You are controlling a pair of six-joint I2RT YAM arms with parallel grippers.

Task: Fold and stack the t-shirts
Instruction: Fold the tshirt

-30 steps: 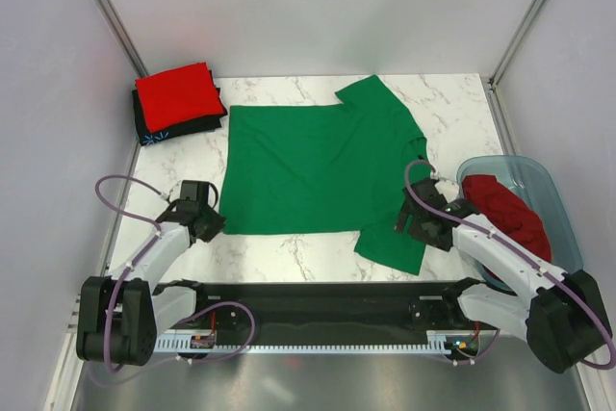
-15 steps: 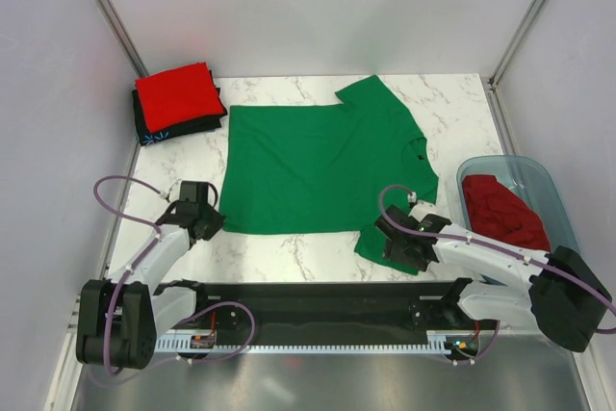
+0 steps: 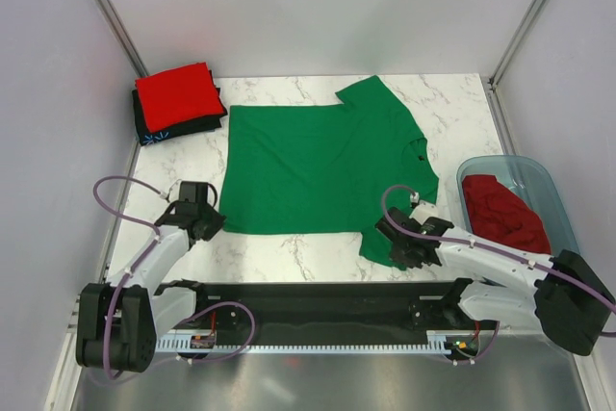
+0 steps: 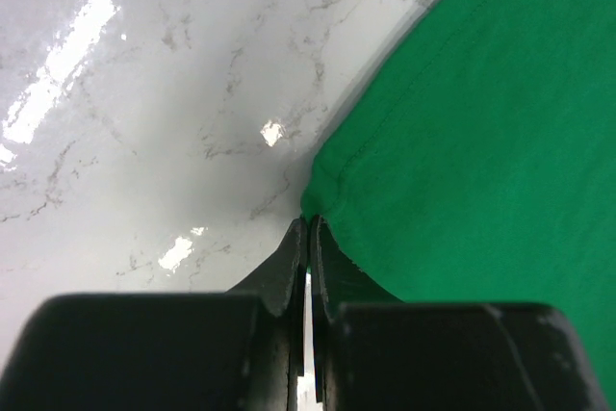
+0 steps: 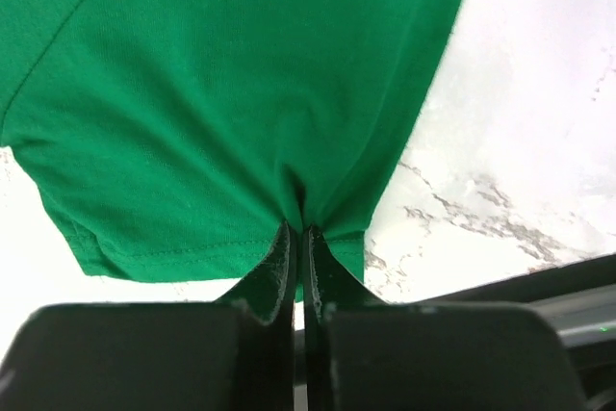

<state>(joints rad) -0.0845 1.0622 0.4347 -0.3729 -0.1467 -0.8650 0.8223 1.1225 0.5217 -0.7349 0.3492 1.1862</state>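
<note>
A bright green t-shirt (image 3: 318, 166) lies spread flat on the marble table. My left gripper (image 3: 218, 223) is at its near left corner. In the left wrist view the left gripper (image 4: 308, 225) is shut on that corner of the green t-shirt (image 4: 481, 122). My right gripper (image 3: 393, 244) sits on the near right sleeve. The right wrist view shows the right gripper (image 5: 300, 230) shut on the hem of the green sleeve (image 5: 221, 93), which puckers at the fingertips. A folded red t-shirt (image 3: 175, 93) rests on a folded black t-shirt (image 3: 166, 129) at the back left.
A translucent blue tub (image 3: 556, 201) stands at the right edge with a crumpled red t-shirt (image 3: 500, 211) inside. Grey walls close in the table on three sides. The black base rail (image 3: 318, 305) runs along the near edge.
My right gripper has moved left and nearer, onto the near sleeve, and has gone from open to shut on its hem. The left gripper has stayed shut on the corner.
</note>
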